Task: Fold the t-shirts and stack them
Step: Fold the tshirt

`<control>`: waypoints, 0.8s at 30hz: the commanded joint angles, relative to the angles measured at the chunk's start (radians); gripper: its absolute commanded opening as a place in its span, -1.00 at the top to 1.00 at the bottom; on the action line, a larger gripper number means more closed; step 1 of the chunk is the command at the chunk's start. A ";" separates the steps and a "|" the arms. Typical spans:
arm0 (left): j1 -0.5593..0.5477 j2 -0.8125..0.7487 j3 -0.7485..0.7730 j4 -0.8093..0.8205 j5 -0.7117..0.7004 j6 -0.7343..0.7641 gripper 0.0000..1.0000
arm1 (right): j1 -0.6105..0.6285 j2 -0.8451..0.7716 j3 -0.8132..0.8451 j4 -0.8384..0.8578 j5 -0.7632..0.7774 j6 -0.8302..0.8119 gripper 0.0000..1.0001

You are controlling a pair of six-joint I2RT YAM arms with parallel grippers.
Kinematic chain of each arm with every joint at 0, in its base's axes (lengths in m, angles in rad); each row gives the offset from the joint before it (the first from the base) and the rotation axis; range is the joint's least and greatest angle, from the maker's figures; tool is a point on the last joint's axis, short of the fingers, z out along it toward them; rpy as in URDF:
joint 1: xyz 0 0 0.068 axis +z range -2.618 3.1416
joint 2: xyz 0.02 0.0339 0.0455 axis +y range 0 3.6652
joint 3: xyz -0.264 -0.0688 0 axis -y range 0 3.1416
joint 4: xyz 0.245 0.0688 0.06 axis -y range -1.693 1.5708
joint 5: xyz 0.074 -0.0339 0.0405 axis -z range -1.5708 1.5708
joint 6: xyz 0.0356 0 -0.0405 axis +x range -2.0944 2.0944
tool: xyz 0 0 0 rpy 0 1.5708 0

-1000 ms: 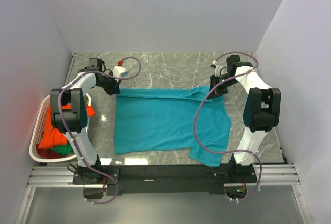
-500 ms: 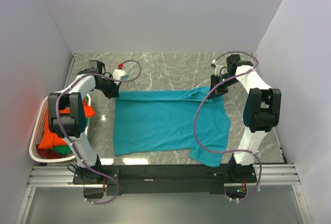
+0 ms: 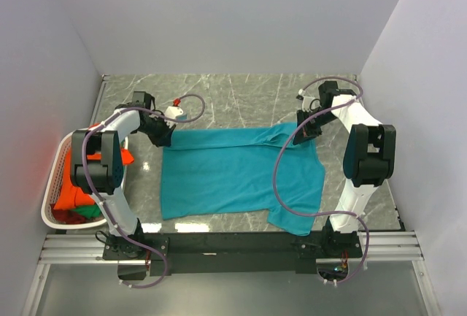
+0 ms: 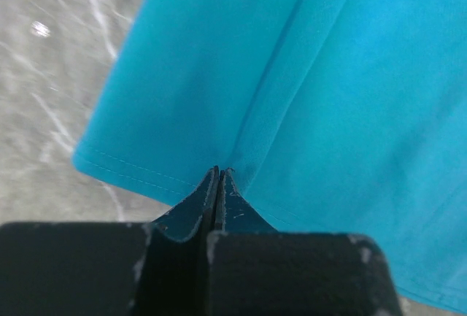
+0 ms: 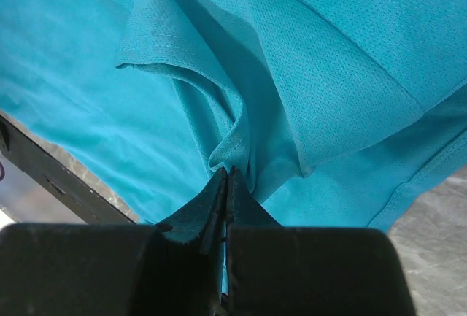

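Observation:
The teal t-shirt (image 3: 233,174) lies spread on the marble table, its far edge folded toward me. My left gripper (image 3: 165,135) is shut on the shirt's far left corner; in the left wrist view the jaws (image 4: 219,174) pinch a fold of teal cloth (image 4: 292,75). My right gripper (image 3: 300,132) is shut on the far right part of the shirt; in the right wrist view it (image 5: 228,172) pinches a bunched fold of the cloth (image 5: 292,68). An orange t-shirt (image 3: 73,188) and a green one (image 3: 91,214) lie in the basket at the left.
A white laundry basket (image 3: 49,206) stands at the left edge of the table. Grey walls close in the table at the back and both sides. A black rail (image 3: 233,243) runs along the near edge.
The left gripper has moved toward me with the far edge of the teal shirt, drawing the fold further over the shirt. The right gripper has barely moved.

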 commanded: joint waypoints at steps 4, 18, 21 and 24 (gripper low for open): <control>0.000 -0.015 0.001 -0.030 0.017 0.015 0.99 | 0.007 -0.047 -0.010 -0.011 0.004 -0.022 1.00; 0.000 -0.024 -0.017 -0.084 0.054 0.036 0.99 | 0.008 -0.069 -0.058 -0.021 -0.006 -0.029 1.00; 0.000 -0.019 -0.023 -0.073 0.043 0.032 0.99 | 0.008 -0.079 -0.071 -0.018 -0.009 -0.026 1.00; 0.000 -0.004 -0.025 -0.070 0.038 0.032 0.99 | 0.033 -0.079 -0.090 -0.003 0.006 -0.028 1.00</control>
